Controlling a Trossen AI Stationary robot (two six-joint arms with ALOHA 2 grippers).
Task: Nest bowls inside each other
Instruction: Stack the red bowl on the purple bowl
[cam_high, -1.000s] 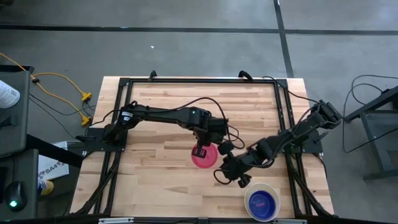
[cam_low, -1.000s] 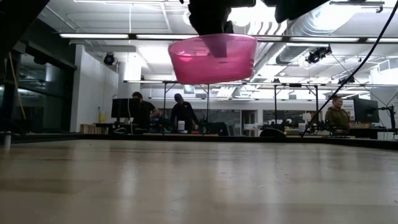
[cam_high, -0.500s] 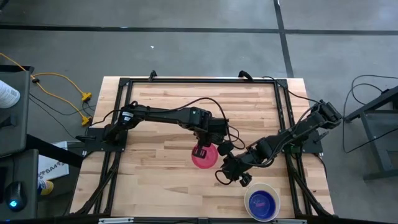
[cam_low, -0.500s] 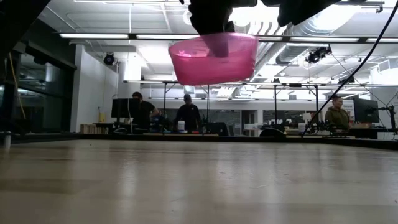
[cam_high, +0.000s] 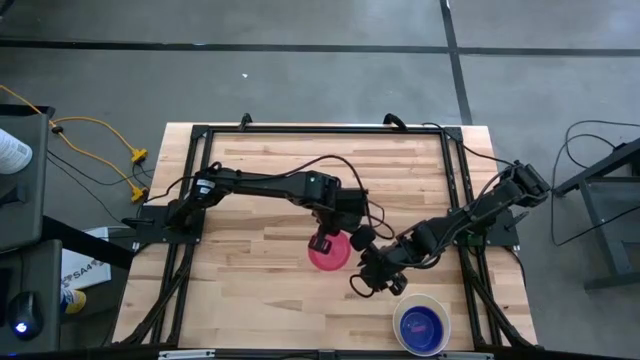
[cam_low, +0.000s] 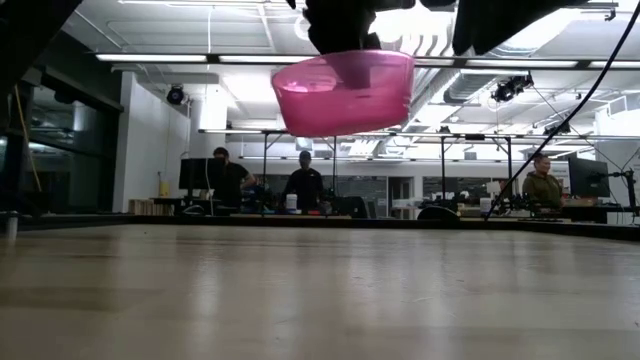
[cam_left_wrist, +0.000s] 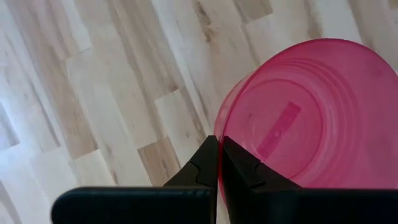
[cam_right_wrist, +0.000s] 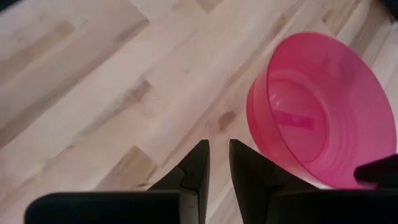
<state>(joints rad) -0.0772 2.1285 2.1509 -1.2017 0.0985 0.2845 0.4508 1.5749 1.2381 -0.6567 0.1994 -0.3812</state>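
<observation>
While airborne — pink bowl (cam_low: 345, 92), top hidden

My left gripper (cam_left_wrist: 218, 163) hides part of the pink bowl's (cam_left_wrist: 311, 118) rim; the frame edge crops its far side

Pinkish-red bowl (cam_low: 345, 93) hung upright, clear of the wooden table (cam_low: 320, 290), near the top centre, slightly tilted. A dark gripper (cam_low: 340, 28) reached down onto its rim from above; fingers not readable here. Another dark arm part (cam_low: 500, 20) sat upper right. Beyond the far table edge: three people (cam_low: 303, 188) at desks, monitors (cam_low: 195, 175), ceiling lights, white ducting.
</observation>
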